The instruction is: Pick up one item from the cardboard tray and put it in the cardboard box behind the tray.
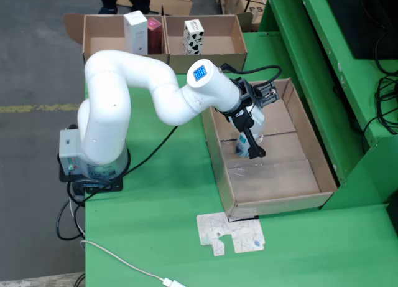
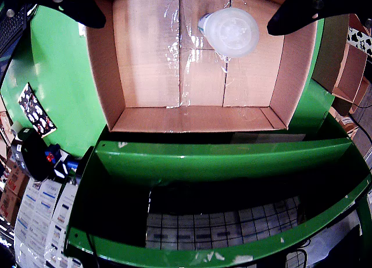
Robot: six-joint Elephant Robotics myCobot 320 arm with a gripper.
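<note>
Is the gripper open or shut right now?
Open. In the wrist view the gripper shows its two dark fingers spread wide at the top corners, with the white-capped bottle between them in the cardboard tray, ungripped.

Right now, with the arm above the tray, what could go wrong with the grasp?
1. The bottle has a round white cap and stands upright; the open fingers might tip it if they close off-centre.
2. It stands alone on taped cardboard, where it may slide.
3. The tray wall is near the arm.

Even overhead light, soft shadows | tape glare on tray floor (image 2: 200, 70) below fingers (image 2: 308, 9) | wrist view fisheye-bent, fingers blurred
</note>
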